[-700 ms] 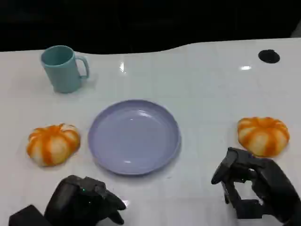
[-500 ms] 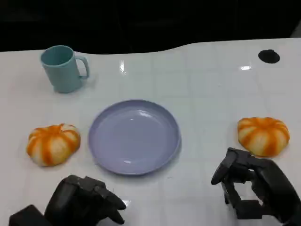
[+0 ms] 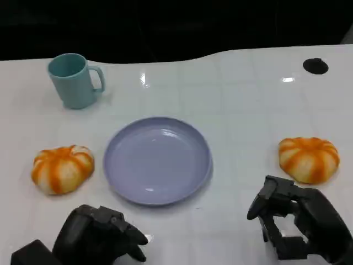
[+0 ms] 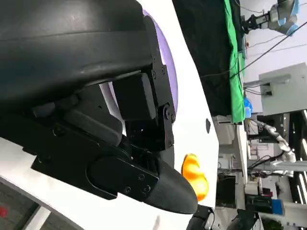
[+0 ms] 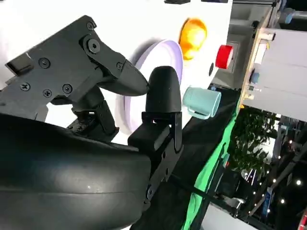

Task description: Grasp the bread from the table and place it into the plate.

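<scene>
Zero progress: plate (image 3: 157, 160) bare, buns at its 9 (image 3: 62, 168) and 3 o'clock (image 3: 309, 159) untouched. Right hand (image 3: 292, 221) shut, empty; left hand (image 3: 102, 234) curled on nothing.

The left hand (image 3: 102, 237) sits low at the near edge, fingers curled in, holding nothing. The right hand (image 3: 287, 221) hovers with fingers closed, empty.

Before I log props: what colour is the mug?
Light teal mug, clearest in the head view.

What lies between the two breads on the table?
In the head view, the purple plate sits between the left bread and the right bread, touching neither, nothing in it.
</scene>
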Motion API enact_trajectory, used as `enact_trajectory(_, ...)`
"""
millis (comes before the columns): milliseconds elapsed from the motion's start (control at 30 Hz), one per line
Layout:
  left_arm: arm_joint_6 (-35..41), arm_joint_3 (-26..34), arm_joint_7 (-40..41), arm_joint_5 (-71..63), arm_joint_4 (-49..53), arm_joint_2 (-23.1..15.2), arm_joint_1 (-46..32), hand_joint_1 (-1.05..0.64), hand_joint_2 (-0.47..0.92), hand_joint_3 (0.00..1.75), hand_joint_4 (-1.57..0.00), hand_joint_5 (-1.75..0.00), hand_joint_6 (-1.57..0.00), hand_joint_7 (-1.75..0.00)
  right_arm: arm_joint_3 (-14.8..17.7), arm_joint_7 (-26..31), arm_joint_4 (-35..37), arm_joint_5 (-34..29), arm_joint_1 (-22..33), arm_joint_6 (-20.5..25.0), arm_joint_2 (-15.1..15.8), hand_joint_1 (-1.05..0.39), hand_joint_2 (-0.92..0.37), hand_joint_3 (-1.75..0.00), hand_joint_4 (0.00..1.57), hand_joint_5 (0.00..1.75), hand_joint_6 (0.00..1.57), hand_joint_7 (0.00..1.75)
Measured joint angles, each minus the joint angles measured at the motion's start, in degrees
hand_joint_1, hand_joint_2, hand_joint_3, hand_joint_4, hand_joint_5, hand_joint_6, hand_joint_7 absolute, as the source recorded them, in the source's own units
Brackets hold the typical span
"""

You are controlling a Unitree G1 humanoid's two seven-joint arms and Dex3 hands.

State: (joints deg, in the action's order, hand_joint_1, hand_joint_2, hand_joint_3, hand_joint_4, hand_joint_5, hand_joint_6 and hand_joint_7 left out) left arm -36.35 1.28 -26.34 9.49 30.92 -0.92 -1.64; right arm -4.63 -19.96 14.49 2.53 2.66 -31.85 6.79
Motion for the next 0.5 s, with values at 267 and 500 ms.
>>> enact_trajectory(267,0.0,0.0,0.04,-0.02,-0.02,0.1,-0.18,-1.05,0.92,0.01,-1.41,-0.71,-1.56,-0.25,-0.05,-0.48,0.0,0.34,0.36,0.0,0.0,-0.19,-0.56,-1.05,0.83,1.75,0.79,1.46)
enact_trajectory(500,0.0,0.0,0.1,-0.05,-0.02,0.11,-0.21,-1.05,0.92,0.01,-1.4,-0.71,-1.56,-0.25,-0.04,-0.65,0.0,0.53,0.35,-0.23,0.0,-0.17,-0.84,-0.47,0.83,1.16,0.93,0.63)
